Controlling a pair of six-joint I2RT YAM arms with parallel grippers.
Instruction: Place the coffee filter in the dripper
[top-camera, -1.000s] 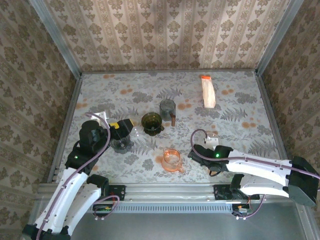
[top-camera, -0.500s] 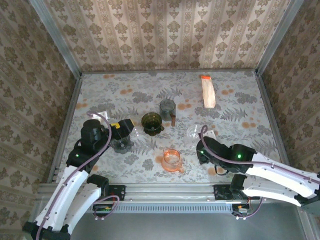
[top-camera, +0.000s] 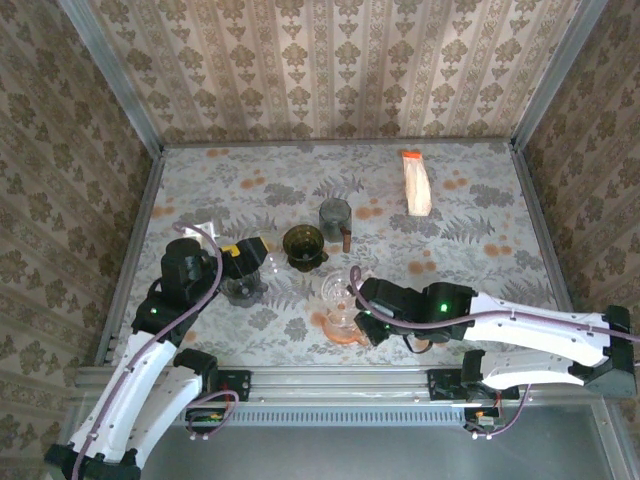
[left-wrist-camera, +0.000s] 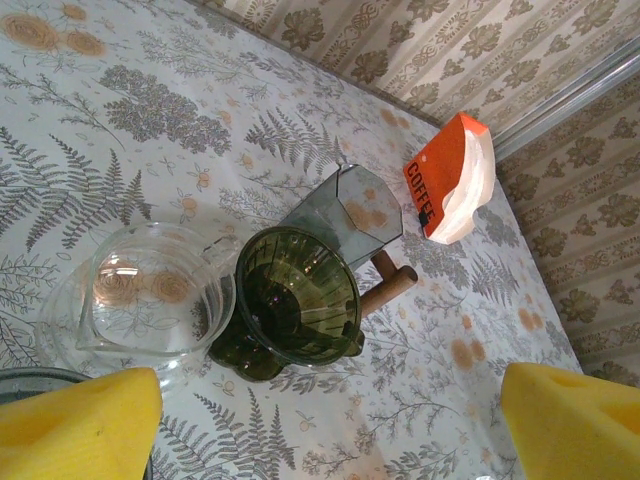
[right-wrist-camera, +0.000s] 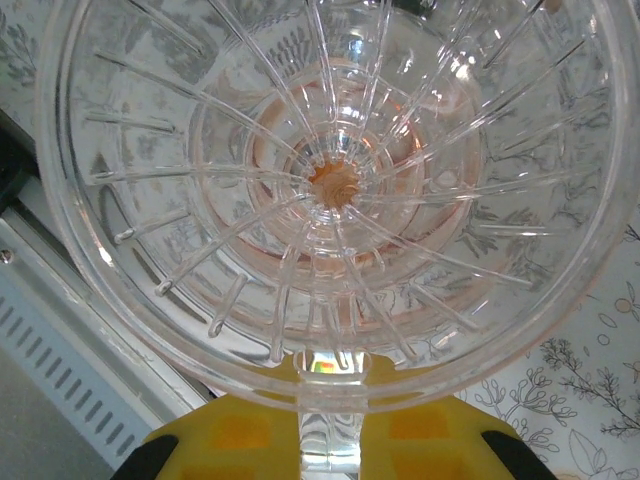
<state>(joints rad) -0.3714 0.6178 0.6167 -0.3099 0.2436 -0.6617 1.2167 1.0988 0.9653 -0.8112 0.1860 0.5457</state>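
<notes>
Right pincer (right-wrist-camera: 320, 445): closed on the tab of the clear dripper (right-wrist-camera: 330, 190), above the pink cup (top-camera: 343, 322), nearside of the green dripper (top-camera: 302, 245).
Left pincer (top-camera: 243, 260): wide apart, empty, left of the green dripper, over the glass jug (left-wrist-camera: 150, 295).
Filter pack (left-wrist-camera: 450, 180): orange, reads "COFFEE", lies beyond and right of the green dripper.
Tabletop (top-camera: 480, 240): floral, bare around the pack, metal-edged.
Walls (top-camera: 330, 70): patterned paper.
</notes>
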